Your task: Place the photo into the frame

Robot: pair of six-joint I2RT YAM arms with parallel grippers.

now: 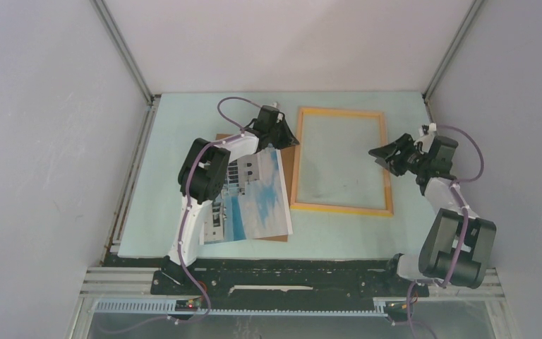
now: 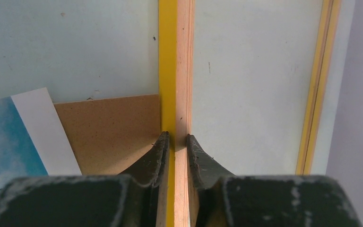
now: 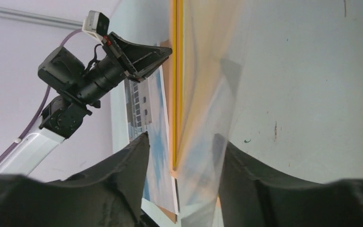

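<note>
The yellow-orange frame (image 1: 341,111) lies on the pale green table with its clear pane showing the table through it. My left gripper (image 1: 282,134) is shut on the frame's left rail (image 2: 176,71) near its far corner, one finger on each side. The photo (image 1: 257,194), blue sky and a white building, lies left of the frame, partly under my left arm. My right gripper (image 1: 388,157) hangs open at the frame's right rail. In the right wrist view its fingers (image 3: 134,161) stand wide apart around a blurred pale orange band that I cannot identify.
A brown backing board (image 1: 290,159) lies under the photo and touches the frame's left rail (image 3: 177,85). Grey walls close in the table on the left, back and right. A black mounting rail (image 1: 289,272) runs along the near edge.
</note>
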